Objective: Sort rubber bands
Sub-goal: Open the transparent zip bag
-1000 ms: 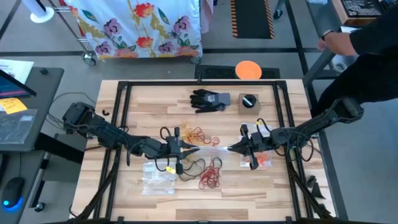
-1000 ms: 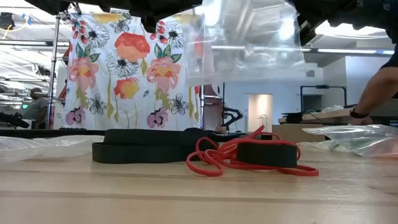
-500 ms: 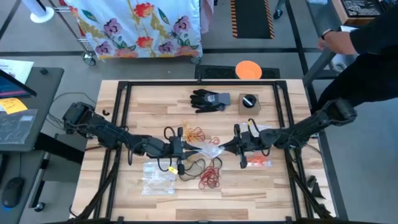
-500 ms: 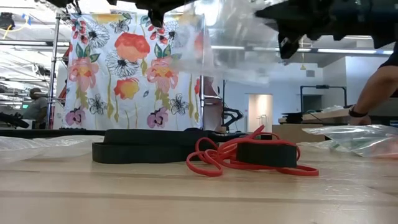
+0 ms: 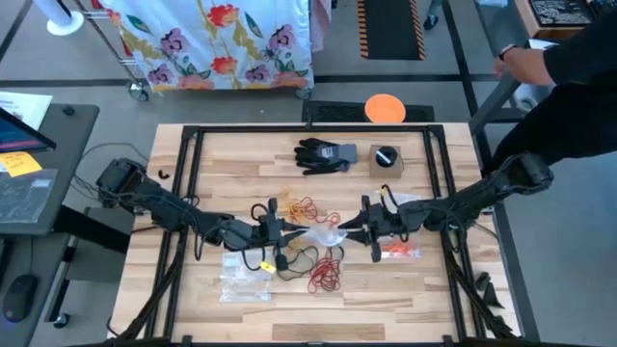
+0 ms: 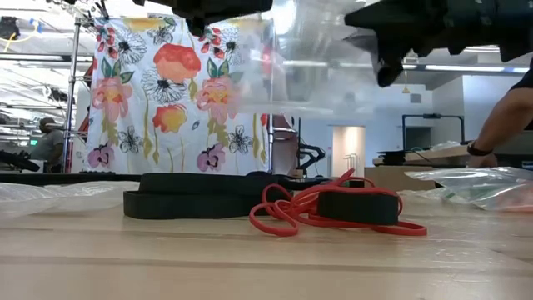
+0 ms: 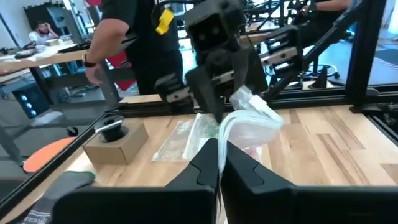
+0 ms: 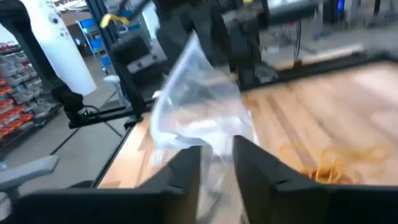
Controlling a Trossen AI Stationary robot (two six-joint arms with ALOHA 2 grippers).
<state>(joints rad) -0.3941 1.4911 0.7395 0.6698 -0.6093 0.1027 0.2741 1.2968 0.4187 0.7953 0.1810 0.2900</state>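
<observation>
A clear plastic bag [image 5: 323,234] hangs crumpled above the table's middle between my two grippers. My left gripper [image 5: 292,232] is shut on its left end and shows in its own wrist view [image 7: 219,167]. My right gripper [image 5: 355,229] faces it from the right. Its fingers stand apart [image 8: 216,165] with the bag's other end [image 8: 199,106] between them. Rubber bands lie loose on the wood: orange ones [image 5: 307,206] behind the bag, black ones [image 5: 299,256] and red ones [image 5: 326,276] in front of it. The low view shows the red [image 6: 333,212] and black bands [image 6: 200,204]. My left gripper pinches the bag's edge [image 7: 219,132] between its two fingers, which come level from the table's left. The bag is lifted clear of the table and bulges slack toward the other gripper. My right gripper's open fingers flank the bag's right end; I cannot tell whether they touch it.
A black glove [image 5: 326,154] and a small cardboard box [image 5: 386,159] lie at the table's far side. Flat clear bags [image 5: 246,275] lie near left, and another with orange bands [image 5: 400,253] sits under my right arm. A person's arm [image 5: 559,58] reaches in at the far right.
My right gripper has moved toward the table's left, closer to my left gripper. The bag, drawn out long between the two grippers a second ago, has gone slack and bunched up in the middle. My left gripper has stayed where it was.
</observation>
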